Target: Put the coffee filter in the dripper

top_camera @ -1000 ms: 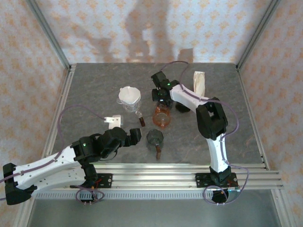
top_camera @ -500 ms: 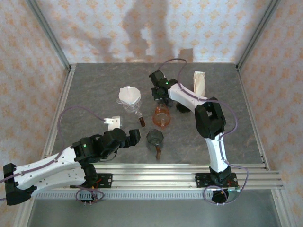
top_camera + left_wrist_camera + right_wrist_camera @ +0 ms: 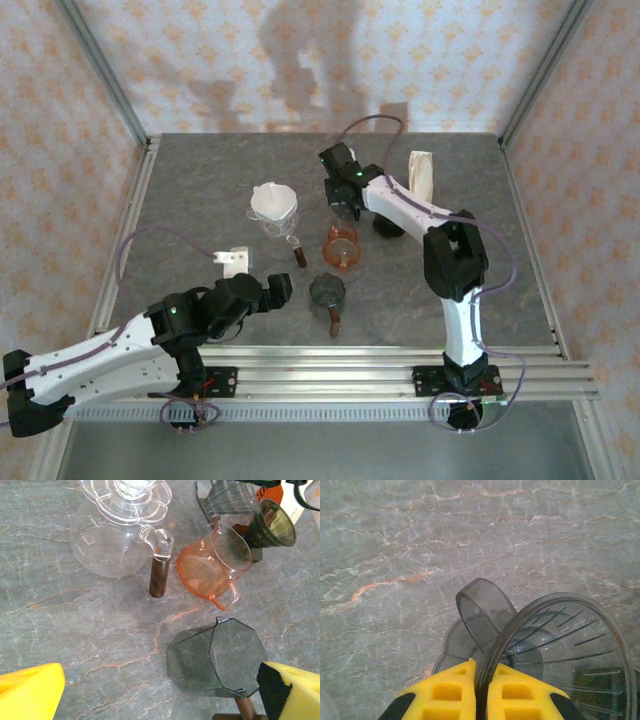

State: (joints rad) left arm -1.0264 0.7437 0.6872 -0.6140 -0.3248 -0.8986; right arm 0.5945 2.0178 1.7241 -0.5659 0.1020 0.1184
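Sitting in the clear ribbed dripper point(image 3: 150, 510) on top of the round clear glass carafe point(image 3: 105, 547) is a white paper coffee filter point(image 3: 271, 200), to the far left of the orange glass pitcher point(image 3: 341, 248). The pitcher looks empty, and so does the dark smoky glass server point(image 3: 215, 660) with the wooden handle just on the near side of it. A tall cream paper packet point(image 3: 421, 175) stands to the far right of the pitcher.

From above, the right gripper point(image 3: 343, 200) hangs just beyond the pitcher. Its own camera shows its yellow fingers point(image 3: 452, 695) pressed together on the rim of a second, smoky transparent dripper point(image 3: 560, 645), over the grey marbled tabletop point(image 3: 395, 555). The left wrist camera shows that dripper's ribbed cone side-on, just past the pitcher.

The left arm lies low, reaching in from the near left corner. The left gripper point(image 3: 160, 685) is on the near left of the pitcher, with its jaws spread as wide as they go and nothing between them. The right arm rises from its base, bends at the elbow and slants back towards the pitcher.
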